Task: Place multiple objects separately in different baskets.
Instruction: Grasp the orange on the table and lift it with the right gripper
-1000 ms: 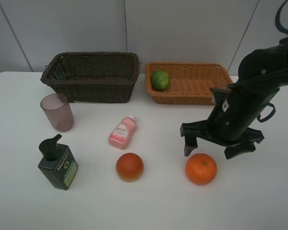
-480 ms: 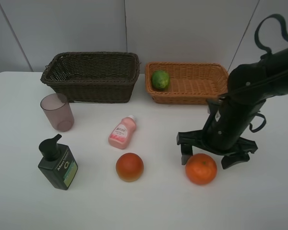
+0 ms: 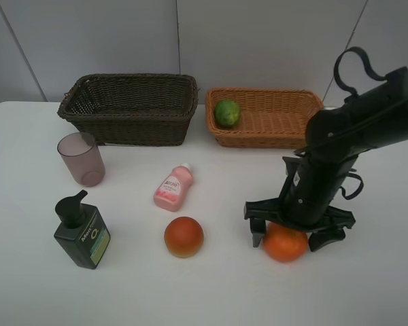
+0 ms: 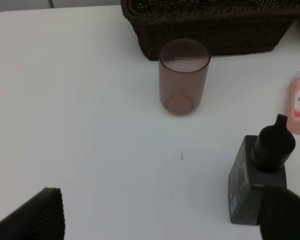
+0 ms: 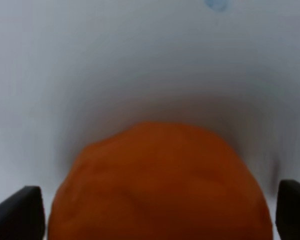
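Bench [image 3: 27, 285]: white, flat, carries everything; pale wall panels behind it.

Right arm [image 3: 367, 129]: black; enters from the right edge of the high view, slopes down and inward, wrist bent so the forearm points steeply at the bench; a cable loop stands up above the elbow.

Right pincer [image 3: 288, 239]: jaws wide apart, lowered over the orange [image 3: 284, 246]; one fingertip on each side of the fruit, close to the bench surface. In the right wrist view the pincer [image 5: 155, 210] frames the orange [image 5: 160, 185] closely; a thin strip of bench shows between each fingertip and the peel; not clamped.

Left pincer [image 4: 160, 215]: seen in the left wrist view only; jaws wide apart, bare bench between them; it hangs above the bench near the cup [image 4: 184, 76] and the pump bottle [image 4: 260, 175].

Dark brown basket [image 3: 132, 129]: deep, at the back left; what it holds cannot be seen from here.

Light orange-brown basket [image 3: 272, 139]: shallower, just beside the dark one, to its right; the lime [image 3: 227, 113] lies inside, in its left end.

Pump bottle [image 3: 81, 231]: dark green, upright, front left.

Cup [image 3: 81, 159]: translucent mauve, upright, between the pump bottle and the dark basket.

Pink bottle [image 3: 173, 188]: lying on its side mid-bench, cap toward the baskets.

Peach-like fruit [image 3: 183, 236]: red-yellow, just in front of the pink bottle; well apart from the orange.
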Controlling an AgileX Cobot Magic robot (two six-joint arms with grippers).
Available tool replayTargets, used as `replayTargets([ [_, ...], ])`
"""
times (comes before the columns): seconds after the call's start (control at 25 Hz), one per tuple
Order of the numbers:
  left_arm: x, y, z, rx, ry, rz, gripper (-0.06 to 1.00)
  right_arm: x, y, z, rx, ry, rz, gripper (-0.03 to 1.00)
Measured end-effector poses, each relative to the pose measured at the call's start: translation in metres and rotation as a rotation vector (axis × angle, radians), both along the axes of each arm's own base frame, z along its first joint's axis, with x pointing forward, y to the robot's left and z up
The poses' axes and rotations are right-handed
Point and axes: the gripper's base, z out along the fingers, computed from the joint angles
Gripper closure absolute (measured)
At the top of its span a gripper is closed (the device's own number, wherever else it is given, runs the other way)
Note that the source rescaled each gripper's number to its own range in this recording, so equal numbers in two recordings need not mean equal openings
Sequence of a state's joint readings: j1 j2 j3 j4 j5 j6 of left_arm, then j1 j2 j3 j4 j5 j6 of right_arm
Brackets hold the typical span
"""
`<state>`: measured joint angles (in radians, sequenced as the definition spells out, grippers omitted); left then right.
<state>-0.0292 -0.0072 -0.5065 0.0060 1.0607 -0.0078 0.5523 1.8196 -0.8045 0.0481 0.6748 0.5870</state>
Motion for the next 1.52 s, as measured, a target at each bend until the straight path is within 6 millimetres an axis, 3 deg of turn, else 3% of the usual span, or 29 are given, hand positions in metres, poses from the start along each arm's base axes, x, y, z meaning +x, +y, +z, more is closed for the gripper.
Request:
replayTargets([
  [0.16, 0.0, 0.0, 0.0, 0.0, 0.0, 0.0, -0.06, -0.001, 0.002, -0.004, -0.004, 0.011, 0.006, 0.03],
  [0.2, 0.0, 0.0, 0.0, 0.0, 0.0, 0.0, -0.06, -0.001, 0.002, -0.004, -0.004, 0.01, 0.006, 0.13],
  [0.24, 0.0, 0.0, 0.0, 0.0, 0.0, 0.0, -0.06, -0.001, 0.003, -0.004, -0.004, 0.01, 0.007, 0.3],
  [0.28, 0.0, 0.0, 0.0, 0.0, 0.0, 0.0, -0.06, -0.002, 0.003, -0.005, -0.005, 0.01, 0.009, 0.55],
  [0.32, 0.0, 0.0, 0.0, 0.0, 0.0, 0.0, -0.06, -0.002, 0.003, -0.004, -0.004, 0.01, 0.008, 0.58],
  [1.16, 0.0, 0.0, 0.0, 0.0, 0.0, 0.0, -0.06, -0.001, 0.004, -0.004, -0.002, 0.013, 0.004, 0.58],
  [1.36, 0.0, 0.0, 0.0, 0.0, 0.0, 0.0, -0.06, 0.011, 0.008, 0.018, -0.028, 0.004, 0.054, 0.58],
  [1.52, 0.0, 0.0, 0.0, 0.0, 0.0, 0.0, -0.06, 0.036, 0.009, 0.043, -0.046, -0.034, 0.111, 0.58],
])
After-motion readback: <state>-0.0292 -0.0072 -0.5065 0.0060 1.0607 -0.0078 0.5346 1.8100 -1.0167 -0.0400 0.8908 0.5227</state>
